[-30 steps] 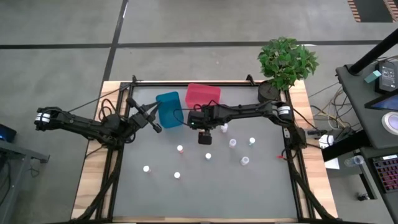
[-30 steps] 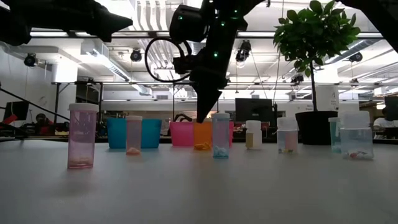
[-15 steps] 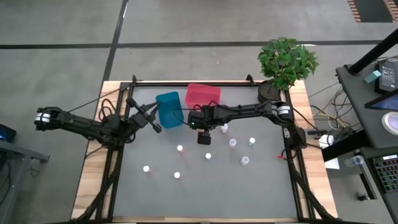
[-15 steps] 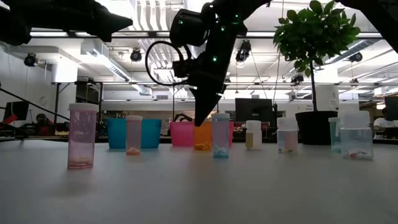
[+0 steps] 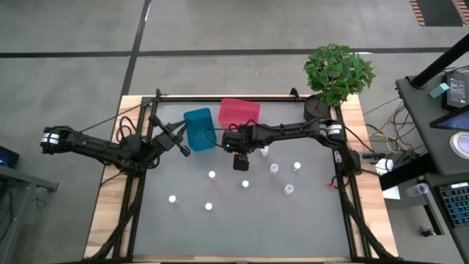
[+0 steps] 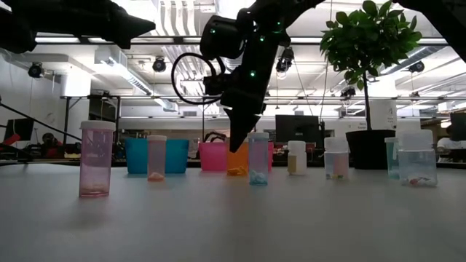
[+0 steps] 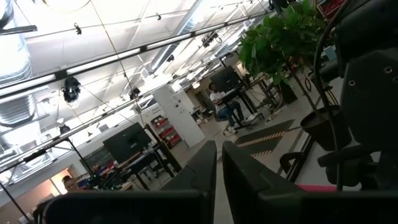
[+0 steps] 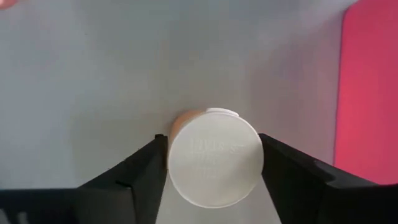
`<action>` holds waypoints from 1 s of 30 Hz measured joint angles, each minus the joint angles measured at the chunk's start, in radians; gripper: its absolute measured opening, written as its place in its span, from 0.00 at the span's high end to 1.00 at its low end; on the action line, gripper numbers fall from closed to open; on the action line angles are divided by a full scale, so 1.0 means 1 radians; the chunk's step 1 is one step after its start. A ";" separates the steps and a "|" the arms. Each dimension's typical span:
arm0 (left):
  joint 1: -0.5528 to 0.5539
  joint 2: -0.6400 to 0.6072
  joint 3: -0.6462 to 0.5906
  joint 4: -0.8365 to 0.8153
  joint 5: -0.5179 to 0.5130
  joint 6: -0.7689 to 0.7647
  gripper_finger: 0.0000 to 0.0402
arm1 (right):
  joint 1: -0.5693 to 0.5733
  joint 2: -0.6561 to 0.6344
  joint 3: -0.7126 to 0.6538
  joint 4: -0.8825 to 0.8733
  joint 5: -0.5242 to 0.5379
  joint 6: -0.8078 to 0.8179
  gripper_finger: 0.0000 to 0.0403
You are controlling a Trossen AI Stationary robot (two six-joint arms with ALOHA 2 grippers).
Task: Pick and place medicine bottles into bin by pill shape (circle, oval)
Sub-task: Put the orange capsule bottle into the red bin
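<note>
The right gripper (image 8: pixel 213 163) has eased slightly lower, open fingers straddling the orange bottle's (image 8: pixel 213 163) white cap, not yet clamped; a grasp looks imminent. The bottle stands just before the pink bin (image 5: pixel 239 111), beside the blue bin (image 5: pixel 198 129); bin contents are hidden. The left gripper (image 7: pixel 217 163) waits raised, nearly closed, empty

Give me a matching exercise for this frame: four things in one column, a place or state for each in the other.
1. orange bottle
2. blue bin
3. left gripper
4. plant

a. right rear corner of the table
b. raised, left of the blue bin
c. between the right gripper's open fingers
d. beside the pink bin

1-c, 2-d, 3-b, 4-a
</note>
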 joint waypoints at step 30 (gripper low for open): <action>0.000 0.000 0.000 0.000 0.001 -0.007 0.98 | -0.192 0.000 0.426 -0.178 0.001 -0.013 0.49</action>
